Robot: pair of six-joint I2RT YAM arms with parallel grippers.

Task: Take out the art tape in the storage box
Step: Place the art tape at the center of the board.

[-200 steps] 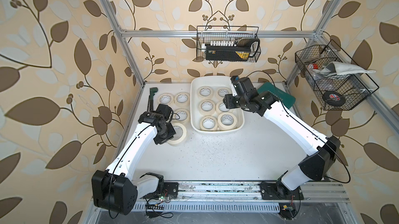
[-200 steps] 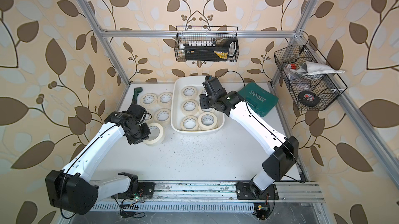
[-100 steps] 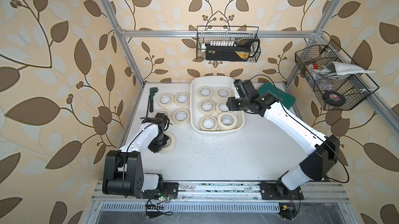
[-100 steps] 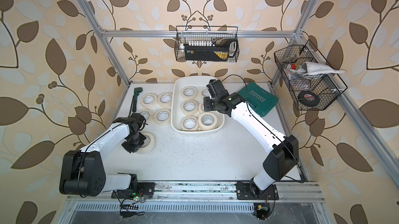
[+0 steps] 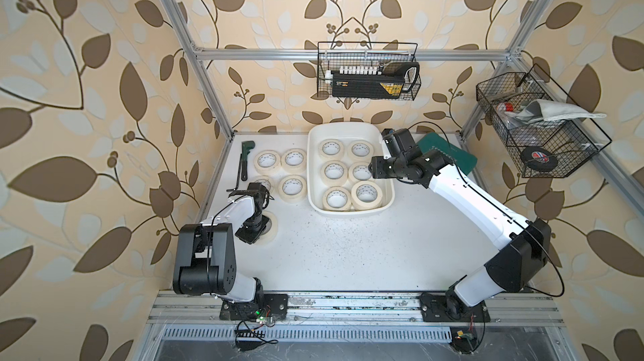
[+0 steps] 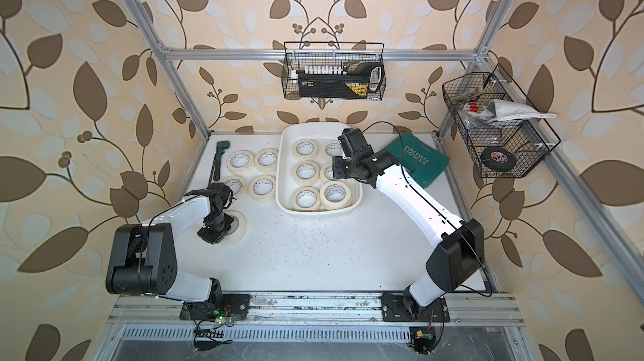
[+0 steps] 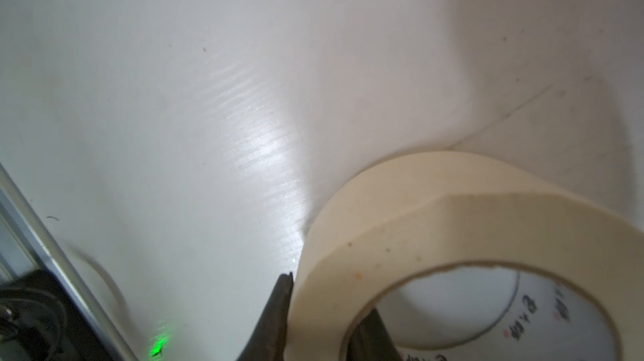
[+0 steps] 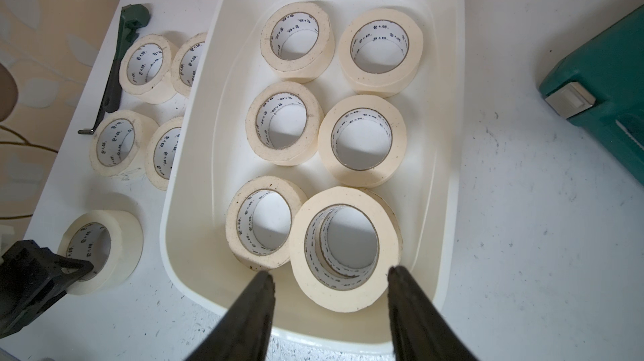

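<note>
- The art tape (image 8: 348,301) fills the storage box (image 8: 442,115) at the bench's (image 5: 348,254) far edge; five rolls are out, leftward.
- The left gripper (image 7: 329,293) pinches one roll (image 7: 435,223) by its wall near the left edge: placing step, I judge; release comes next.
- The right gripper (image 8: 329,272) hangs spread above the box's right side.
- The left wrist view shows that pinch best; top views partly hide it.

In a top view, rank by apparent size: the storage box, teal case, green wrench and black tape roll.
1. storage box
2. teal case
3. green wrench and black tape roll: unsure; the roll sits higher, nearer the camera.
</note>
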